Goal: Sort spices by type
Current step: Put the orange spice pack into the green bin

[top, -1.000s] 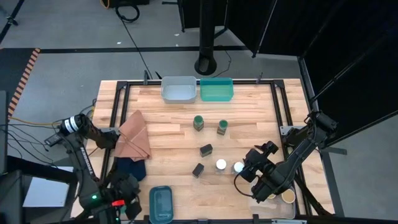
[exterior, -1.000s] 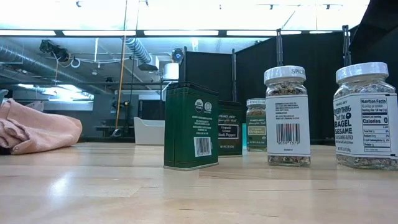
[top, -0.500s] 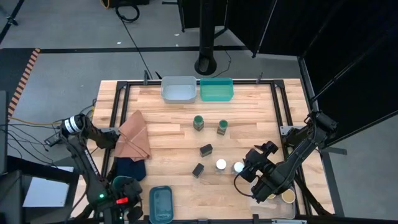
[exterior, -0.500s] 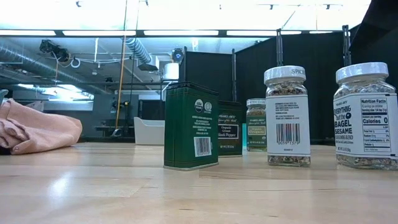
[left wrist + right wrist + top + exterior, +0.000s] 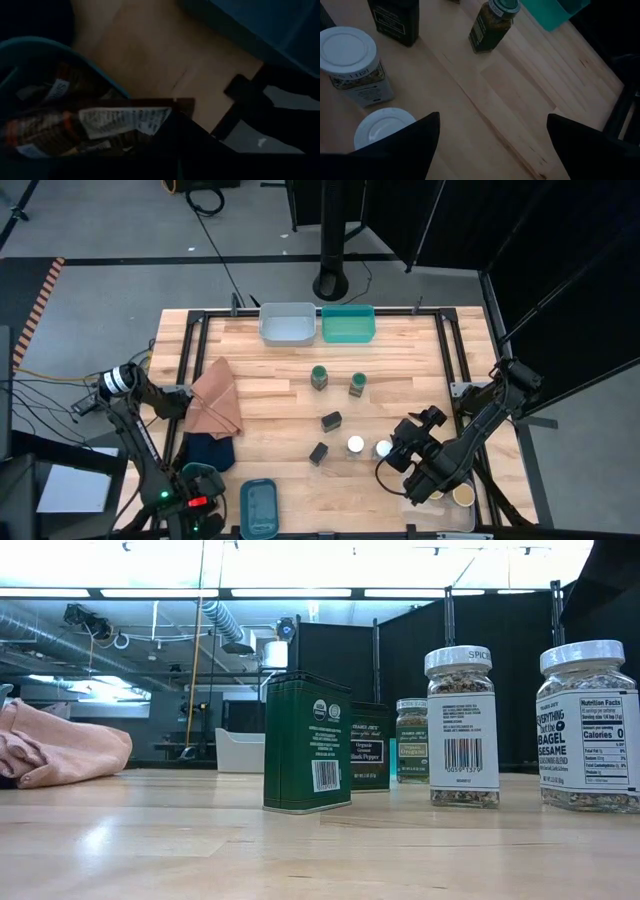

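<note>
Two white-lidded jars stand upright near the table's middle, close to my open right gripper. In the right wrist view they stand at the left, by its left finger. Two dark boxes and two green-lidded jars stand farther out. Tan-topped jars sit in a tray under the right arm. My left gripper is at the near left corner, beside a teal bin of brown packets.
A grey bin and a teal-green bin stand at the far edge. A brown cloth and a dark blue cloth lie on the left. Bare wood lies between the jars and the far bins.
My left arm has shifted a little at the near left corner, toward the teal bin of packets. The jars, the boxes and the right arm have kept still.
</note>
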`<state>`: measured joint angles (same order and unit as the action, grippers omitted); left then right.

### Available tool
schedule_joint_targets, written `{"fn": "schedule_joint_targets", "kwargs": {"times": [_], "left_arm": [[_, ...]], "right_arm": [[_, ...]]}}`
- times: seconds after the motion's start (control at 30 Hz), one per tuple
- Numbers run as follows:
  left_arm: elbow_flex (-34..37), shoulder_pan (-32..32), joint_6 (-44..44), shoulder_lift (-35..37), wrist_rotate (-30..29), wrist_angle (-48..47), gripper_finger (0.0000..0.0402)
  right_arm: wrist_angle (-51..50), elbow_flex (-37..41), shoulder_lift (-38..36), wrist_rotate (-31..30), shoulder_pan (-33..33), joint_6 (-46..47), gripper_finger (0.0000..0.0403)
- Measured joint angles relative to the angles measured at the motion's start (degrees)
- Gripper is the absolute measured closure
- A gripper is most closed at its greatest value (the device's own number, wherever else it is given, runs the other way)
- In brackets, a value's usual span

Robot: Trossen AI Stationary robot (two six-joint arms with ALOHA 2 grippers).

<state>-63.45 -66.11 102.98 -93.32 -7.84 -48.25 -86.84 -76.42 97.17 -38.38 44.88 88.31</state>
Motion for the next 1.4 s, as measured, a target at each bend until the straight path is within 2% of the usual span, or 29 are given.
{"fn": "schedule_joint_targets", "kwargs": {"times": [0.43,0.63,0.73,1.13,1.4], "left_arm": [[-0.4,-1.5,5.6,0.0,1.0,-3.8,0.0402],[-0.4,-1.8,8.5,0.0,-3.0,-4.0,0.0402],[-0.2,-1.9,8.7,0.0,-3.2,-3.8,0.0402],[6.5,-2.1,15.3,0.1,-2.7,5.7,0.0402],[4.3,-2.2,16.8,0.0,-1.6,4.9,0.0402]], "right_arm": [[0.1,0.0,0.0,-0.8,0.0,0.0,0.0029],[0.4,0.0,0.0,-1.0,0.0,0.0,0.0029],[0.9,0.0,0.0,-1.0,0.0,0.0,0.0029],[1.1,0.0,0.0,-1.0,0.0,0.0,0.0029],[1.2,0.0,0.0,-0.6,0.0,0.2,0.0029]]}}
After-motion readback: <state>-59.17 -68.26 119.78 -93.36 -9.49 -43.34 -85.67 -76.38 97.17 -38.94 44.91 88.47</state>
